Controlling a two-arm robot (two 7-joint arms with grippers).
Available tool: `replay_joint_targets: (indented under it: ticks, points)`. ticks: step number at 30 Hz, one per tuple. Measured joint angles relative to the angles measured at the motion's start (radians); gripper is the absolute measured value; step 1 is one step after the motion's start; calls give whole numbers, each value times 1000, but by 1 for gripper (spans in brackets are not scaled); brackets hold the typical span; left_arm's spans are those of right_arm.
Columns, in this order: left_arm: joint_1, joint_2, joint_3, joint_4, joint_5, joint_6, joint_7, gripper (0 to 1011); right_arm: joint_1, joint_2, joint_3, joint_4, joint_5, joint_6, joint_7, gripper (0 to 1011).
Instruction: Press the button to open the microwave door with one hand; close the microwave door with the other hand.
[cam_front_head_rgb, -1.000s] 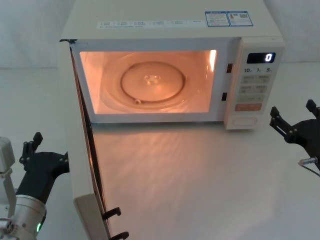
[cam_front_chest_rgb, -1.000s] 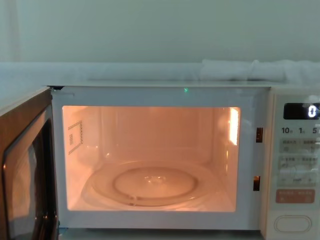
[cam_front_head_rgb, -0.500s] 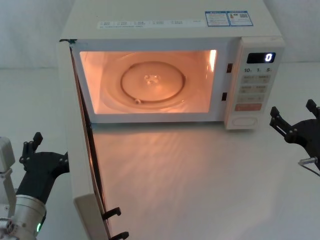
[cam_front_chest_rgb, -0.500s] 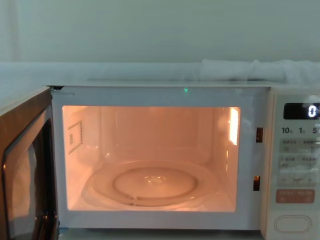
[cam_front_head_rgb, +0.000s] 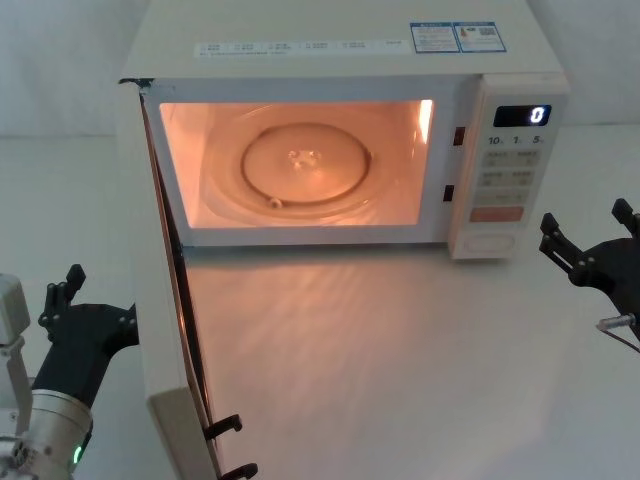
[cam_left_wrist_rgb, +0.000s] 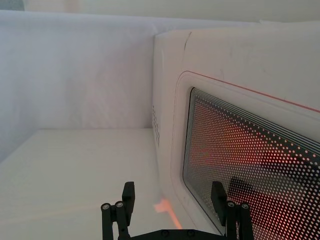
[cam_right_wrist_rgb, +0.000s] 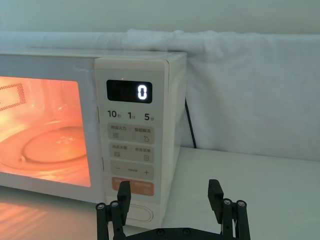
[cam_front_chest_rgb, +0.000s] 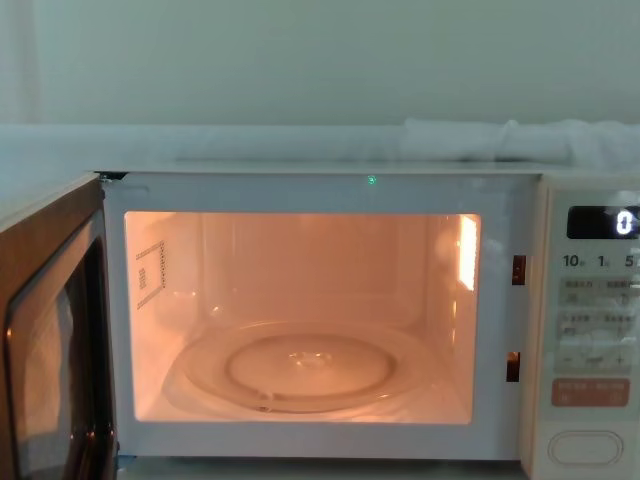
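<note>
Microwave door (cam_front_head_rgb: 150, 300) swung fully open at left, cavity lit. Button (cam_front_head_rgb: 492, 242) low on right panel. Left end effector (cam_left_wrist_rgb: 172, 200) outside door, spread, empty. Right end effector (cam_right_wrist_rgb: 170, 197) near button, spread, empty.

Head cam looks down on microwave (cam_front_head_rgb: 340, 130) front; chest cam level, close at cavity; wrist cams flank it, both shared.

The microwave door (cam_front_chest_rgb: 50, 340) runs off the chest view's left edge. In the right wrist view, the button (cam_right_wrist_rgb: 141, 214) sits partly hidden behind the left pincer. The panel's time keys read 10, 1 and 5.
</note>
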Motion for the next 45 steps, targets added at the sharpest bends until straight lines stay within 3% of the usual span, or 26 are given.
replay_joint_targets:
  ticks: [10, 14, 21, 23, 24, 27, 43, 45]
  points:
    - [0, 0, 0, 0, 0, 0, 0, 1000, 0, 0, 0, 0, 0, 0, 0, 1000]
    - [0, 0, 0, 0, 0, 0, 0, 929, 0, 0, 0, 0, 0, 0, 0, 1000]
    - [0, 0, 0, 0, 0, 0, 0, 707, 0, 0, 0, 0, 0, 0, 0, 1000]
    - [0, 0, 0, 0, 0, 0, 0, 686, 0, 0, 0, 0, 0, 0, 0, 1000]
    - [0, 0, 0, 0, 0, 0, 0, 606, 0, 0, 0, 0, 0, 0, 0, 1000]
    - [0, 0, 0, 0, 0, 0, 0, 544, 0, 0, 0, 0, 0, 0, 0, 1000]
    - [0, 0, 0, 0, 0, 0, 0, 5, 0, 0, 0, 0, 0, 0, 0, 1000]
    - [0, 0, 0, 0, 0, 0, 0, 0, 0, 0, 0, 0, 0, 0, 0, 1000]
